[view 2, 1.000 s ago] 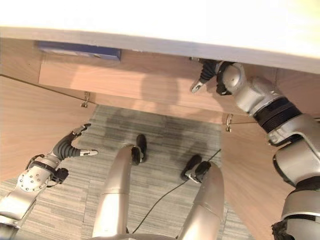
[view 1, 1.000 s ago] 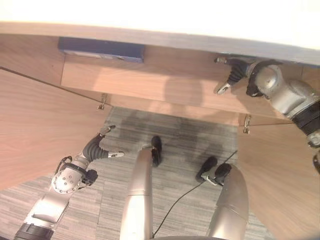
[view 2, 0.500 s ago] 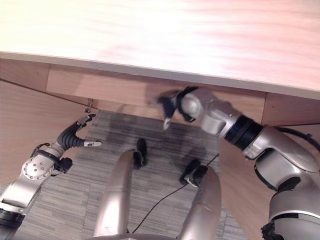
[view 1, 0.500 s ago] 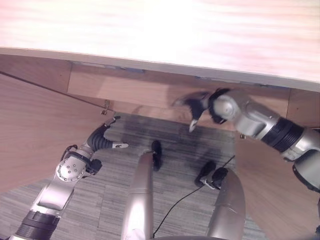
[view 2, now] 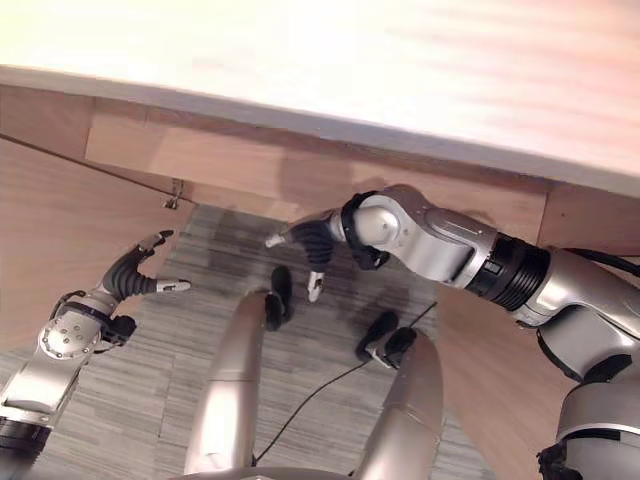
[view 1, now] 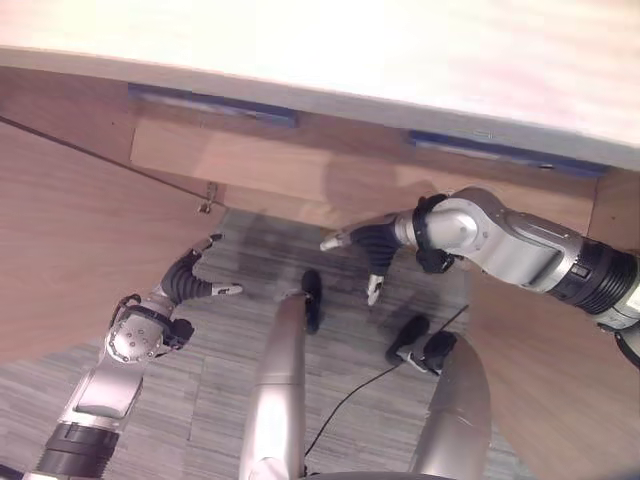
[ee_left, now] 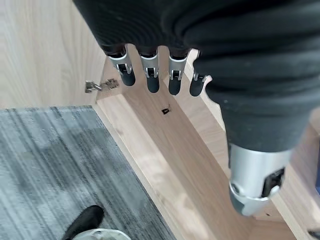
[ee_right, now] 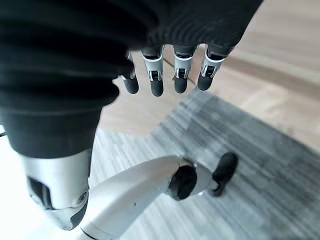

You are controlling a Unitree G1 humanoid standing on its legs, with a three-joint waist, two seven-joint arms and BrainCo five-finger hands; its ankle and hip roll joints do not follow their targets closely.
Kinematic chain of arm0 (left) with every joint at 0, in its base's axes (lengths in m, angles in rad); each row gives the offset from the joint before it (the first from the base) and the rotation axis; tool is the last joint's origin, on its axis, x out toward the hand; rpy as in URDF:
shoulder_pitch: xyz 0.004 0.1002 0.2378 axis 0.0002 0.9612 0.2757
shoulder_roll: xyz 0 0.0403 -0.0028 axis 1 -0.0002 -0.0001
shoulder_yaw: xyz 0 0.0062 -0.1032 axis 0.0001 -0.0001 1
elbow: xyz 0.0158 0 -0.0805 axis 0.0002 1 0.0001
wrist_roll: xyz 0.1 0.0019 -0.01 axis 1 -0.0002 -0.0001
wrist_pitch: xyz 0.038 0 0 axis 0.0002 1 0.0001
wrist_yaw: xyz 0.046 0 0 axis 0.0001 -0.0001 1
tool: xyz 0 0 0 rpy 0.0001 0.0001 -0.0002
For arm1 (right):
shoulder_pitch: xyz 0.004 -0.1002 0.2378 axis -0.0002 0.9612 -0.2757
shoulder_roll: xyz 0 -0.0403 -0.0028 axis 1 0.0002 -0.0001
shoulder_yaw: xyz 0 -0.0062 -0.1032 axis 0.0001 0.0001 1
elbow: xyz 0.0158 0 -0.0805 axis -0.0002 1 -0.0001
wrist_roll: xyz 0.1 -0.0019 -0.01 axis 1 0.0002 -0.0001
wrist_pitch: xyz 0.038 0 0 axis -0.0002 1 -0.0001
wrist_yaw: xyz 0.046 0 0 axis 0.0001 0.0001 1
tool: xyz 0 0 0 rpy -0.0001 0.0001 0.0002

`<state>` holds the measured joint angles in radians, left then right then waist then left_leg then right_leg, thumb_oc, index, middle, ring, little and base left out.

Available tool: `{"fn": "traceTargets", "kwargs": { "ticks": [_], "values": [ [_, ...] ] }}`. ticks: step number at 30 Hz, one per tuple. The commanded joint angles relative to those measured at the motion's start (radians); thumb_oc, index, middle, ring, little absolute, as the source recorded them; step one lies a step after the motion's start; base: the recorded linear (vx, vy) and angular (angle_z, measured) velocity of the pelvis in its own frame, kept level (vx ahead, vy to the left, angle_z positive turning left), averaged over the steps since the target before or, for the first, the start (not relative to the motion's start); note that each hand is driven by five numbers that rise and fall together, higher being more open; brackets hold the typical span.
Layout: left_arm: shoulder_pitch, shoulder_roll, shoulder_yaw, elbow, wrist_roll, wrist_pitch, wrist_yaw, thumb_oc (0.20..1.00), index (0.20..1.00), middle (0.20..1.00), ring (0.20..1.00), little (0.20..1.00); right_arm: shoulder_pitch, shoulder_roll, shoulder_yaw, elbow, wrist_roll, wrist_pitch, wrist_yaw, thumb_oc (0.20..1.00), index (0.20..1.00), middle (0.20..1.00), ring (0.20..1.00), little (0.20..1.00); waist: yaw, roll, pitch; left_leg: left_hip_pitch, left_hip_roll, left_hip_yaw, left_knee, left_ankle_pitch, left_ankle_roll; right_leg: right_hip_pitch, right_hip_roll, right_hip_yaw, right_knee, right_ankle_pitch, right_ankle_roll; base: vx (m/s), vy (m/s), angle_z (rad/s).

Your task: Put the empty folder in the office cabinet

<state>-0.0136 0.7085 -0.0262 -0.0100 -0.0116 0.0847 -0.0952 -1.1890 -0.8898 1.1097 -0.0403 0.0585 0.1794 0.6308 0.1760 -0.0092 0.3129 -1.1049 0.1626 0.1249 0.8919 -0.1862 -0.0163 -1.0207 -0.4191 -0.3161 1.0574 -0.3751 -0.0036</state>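
Looking at the folders first: a thin dark-blue flat folder (view 1: 212, 103) lies on the light wooden cabinet shelf (view 1: 290, 165), tucked right under the pale cabinet top (view 1: 330, 45), towards the robot's left; a second dark-blue flat folder (view 1: 505, 152) lies on the same shelf towards its right. Both run long axis along the shelf, edge-on to the robot, and I can't tell which one is the empty one. Neither hand has hold of anything. The right hand (view 1: 370, 245) hangs below and in front of the shelf, out over the grey striped carpet (view 1: 230, 380), fingers straight and relaxed, thumb (ee_right: 60, 200) apart, palm bare in its wrist view. The right-side folder lies up and to the robot's right of it, near but clearly apart; the left-side one is well apart, across the opening. The left hand (view 1: 195, 285) is lower, beside the open wooden cabinet door on the left (view 1: 70, 250), fingers (ee_left: 150, 75) slack and spread, pointing towards the metal door hinge (ee_left: 100, 86). The left folder sits well above it. My read: both folders are already on the shelf, so the placing looks done or nearly so. If a hand has to go back in, the right one is nearer its folder, and the move is up and inward under the cabinet top, where clearance looks tight.
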Motion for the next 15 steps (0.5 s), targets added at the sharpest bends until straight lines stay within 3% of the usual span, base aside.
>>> {"fn": "traceTargets", "kwargs": {
  "ticks": [1, 3, 6, 9, 11, 12, 13, 14, 15],
  "values": [
    [-0.020, 0.009, 0.031, -0.014, 0.021, -0.017, 0.022, 1.000, 1.000, 1.000, 1.000, 1.000, -0.021, 0.018, -0.040, 0.029, -0.012, -0.006, -0.032, 1.000, 1.000, 1.000, 1.000, 1.000, 0.019, -0.006, 0.012, 0.058, 0.009, -0.014, -0.092, -0.037, -0.002, 0.072, 0.005, 0.011, -0.211, 0.118, 0.034, 0.00, -0.014, -0.09],
    [-0.023, 0.003, 0.017, 0.013, 0.017, -0.014, 0.023, 1.000, 1.000, 1.000, 1.000, 1.000, 0.004, 0.039, -0.054, 0.069, -0.024, -0.005, -0.042, 1.000, 1.000, 1.000, 1.000, 1.000, 0.018, -0.010, 0.010, 0.088, 0.010, -0.014, -0.125, -0.025, -0.005, 0.104, 0.012, 0.000, -0.242, 0.131, 0.041, -0.01, -0.029, -0.10],
    [-0.028, -0.004, -0.038, 0.133, 0.017, -0.006, 0.037, 1.000, 1.000, 1.000, 1.000, 1.000, 0.099, 0.143, -0.120, 0.281, -0.102, -0.012, -0.116, 1.000, 1.000, 1.000, 1.000, 1.000, 0.018, -0.022, -0.001, 0.213, 0.002, -0.015, -0.261, 0.026, -0.012, 0.226, 0.050, -0.038, -0.367, 0.184, 0.068, 0.02, -0.040, -0.03],
    [-0.011, -0.011, -0.052, 0.186, 0.016, 0.001, 0.044, 1.000, 1.000, 1.000, 1.000, 1.000, 0.151, 0.199, -0.184, 0.381, -0.111, -0.015, -0.180, 1.000, 1.000, 1.000, 1.000, 1.000, 0.015, -0.027, -0.009, 0.279, 0.001, -0.020, -0.322, 0.045, -0.013, 0.295, 0.068, -0.048, -0.429, 0.203, 0.072, 0.04, -0.035, -0.05],
    [0.005, -0.058, -0.084, 0.350, -0.031, 0.018, 0.066, 1.000, 1.000, 1.000, 1.000, 1.000, 0.215, 0.296, -0.262, 0.588, -0.158, -0.014, -0.279, 1.000, 1.000, 1.000, 1.000, 1.000, 0.009, -0.036, -0.031, 0.363, 0.004, -0.029, -0.392, 0.073, -0.020, 0.387, 0.091, -0.061, -0.505, 0.219, 0.073, 0.08, -0.070, -0.04],
    [0.001, -0.055, -0.089, 0.359, -0.033, 0.012, 0.069, 1.000, 1.000, 1.000, 1.000, 1.000, 0.216, 0.303, -0.262, 0.597, -0.160, -0.019, -0.283, 1.000, 1.000, 1.000, 1.000, 1.000, 0.010, -0.036, -0.026, 0.375, 0.004, -0.029, -0.401, 0.077, -0.021, 0.400, 0.093, -0.064, -0.515, 0.223, 0.073, 0.10, -0.065, -0.03],
    [-0.010, -0.090, -0.122, 0.497, -0.027, 0.022, 0.106, 1.000, 1.000, 1.000, 1.000, 1.000, 0.247, 0.400, -0.305, 0.782, -0.207, -0.017, -0.367, 1.000, 1.000, 1.000, 1.000, 1.000, 0.008, -0.039, -0.043, 0.435, 0.007, -0.029, -0.453, 0.097, -0.027, 0.461, 0.110, -0.069, -0.570, 0.233, 0.077, 0.07, -0.046, -0.06],
    [-0.015, -0.088, -0.127, 0.508, -0.029, 0.015, 0.110, 1.000, 1.000, 1.000, 1.000, 1.000, 0.244, 0.410, -0.305, 0.798, -0.209, -0.027, -0.374, 1.000, 1.000, 1.000, 1.000, 1.000, 0.009, -0.039, -0.036, 0.450, 0.008, -0.028, -0.465, 0.102, -0.028, 0.475, 0.113, -0.072, -0.581, 0.238, 0.077, 0.13, -0.096, -0.06],
    [-0.033, -0.128, -0.147, 0.636, -0.044, 0.019, 0.134, 1.000, 1.000, 1.000, 1.000, 1.000, 0.263, 0.486, -0.342, 0.925, -0.251, -0.020, -0.442, 1.000, 1.000, 1.000, 1.000, 1.000, 0.002, -0.041, -0.047, 0.516, 0.012, -0.025, -0.525, 0.129, -0.036, 0.537, 0.135, -0.078, -0.640, 0.248, 0.079, 0.09, -0.092, -0.10]
  ]
}}
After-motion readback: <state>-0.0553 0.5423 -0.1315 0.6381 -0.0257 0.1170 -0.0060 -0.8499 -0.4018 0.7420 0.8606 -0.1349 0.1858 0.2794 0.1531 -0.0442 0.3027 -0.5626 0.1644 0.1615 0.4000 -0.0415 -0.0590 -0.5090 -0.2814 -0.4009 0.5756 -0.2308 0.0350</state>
